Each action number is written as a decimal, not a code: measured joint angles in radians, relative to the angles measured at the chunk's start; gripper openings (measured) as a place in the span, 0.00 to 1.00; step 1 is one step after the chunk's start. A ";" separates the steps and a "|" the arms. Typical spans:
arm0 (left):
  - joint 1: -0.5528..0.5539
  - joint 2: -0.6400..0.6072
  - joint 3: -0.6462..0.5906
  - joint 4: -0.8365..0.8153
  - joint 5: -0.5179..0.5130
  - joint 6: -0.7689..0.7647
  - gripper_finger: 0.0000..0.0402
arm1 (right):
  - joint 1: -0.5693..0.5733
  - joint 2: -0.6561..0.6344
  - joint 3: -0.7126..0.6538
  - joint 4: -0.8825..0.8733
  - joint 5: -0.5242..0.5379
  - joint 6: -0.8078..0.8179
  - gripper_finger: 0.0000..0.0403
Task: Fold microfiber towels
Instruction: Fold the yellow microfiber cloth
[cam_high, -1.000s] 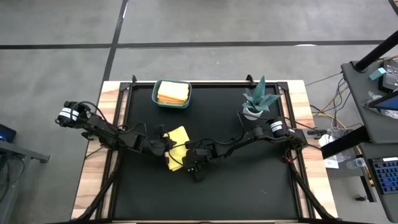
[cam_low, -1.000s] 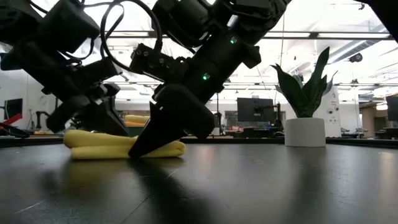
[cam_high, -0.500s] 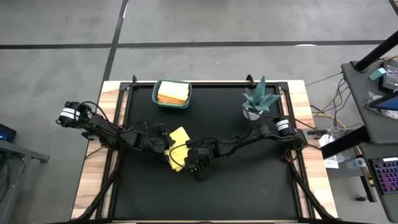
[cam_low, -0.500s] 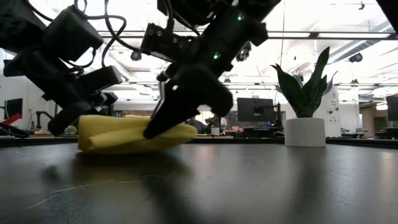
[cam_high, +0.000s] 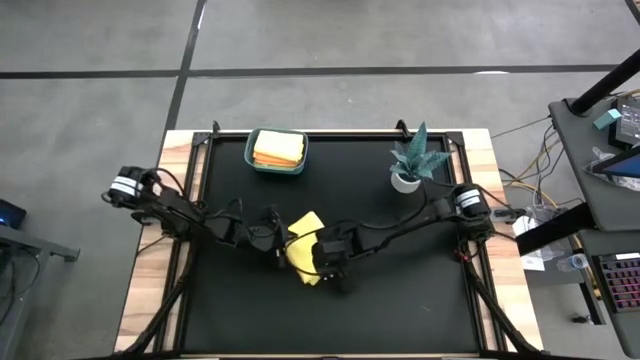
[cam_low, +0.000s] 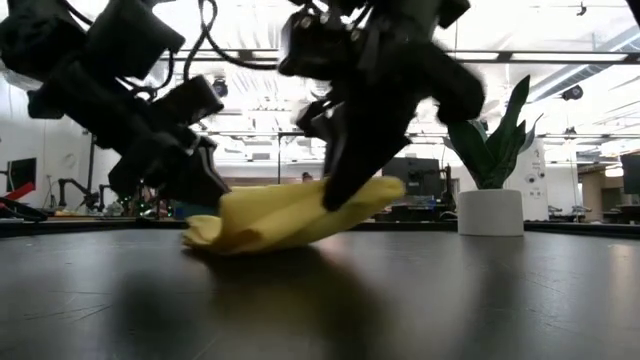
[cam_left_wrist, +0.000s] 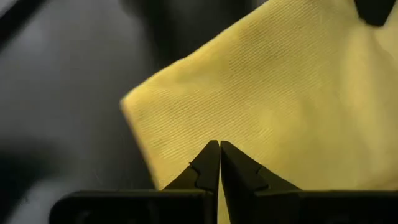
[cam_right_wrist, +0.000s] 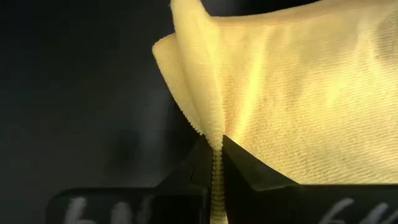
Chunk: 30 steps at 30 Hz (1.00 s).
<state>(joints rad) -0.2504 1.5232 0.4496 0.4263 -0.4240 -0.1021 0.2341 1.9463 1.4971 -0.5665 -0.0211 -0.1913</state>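
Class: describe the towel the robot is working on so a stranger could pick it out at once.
On the black table, look mid-table where both arms meet. The yellow towel is pinched in the right claw, unlike the towels stacked in the teal bin.

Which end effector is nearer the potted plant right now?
Right. The right end effector sits mid-table, pinching the yellow towel, diagonally off the potted plant; the left end effector is farther, across the towel.

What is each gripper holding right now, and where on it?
The right gripper pinches the yellow towel on its layered edge; the left gripper holds nothing.
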 joint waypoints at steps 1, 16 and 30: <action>0.000 -0.016 -0.001 -0.004 0.000 0.009 0.00 | 0.001 -0.010 0.000 -0.018 -0.020 0.012 0.02; 0.016 0.070 -0.041 0.070 -0.087 0.057 0.00 | 0.008 -0.046 0.024 -0.078 -0.121 0.003 0.02; 0.016 0.164 -0.022 0.198 0.030 0.136 0.00 | -0.112 -0.046 0.067 -0.046 -0.227 -0.031 0.02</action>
<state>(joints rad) -0.2348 1.6872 0.4278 0.6247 -0.3944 0.0338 0.1223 1.8999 1.5639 -0.6128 -0.2483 -0.2224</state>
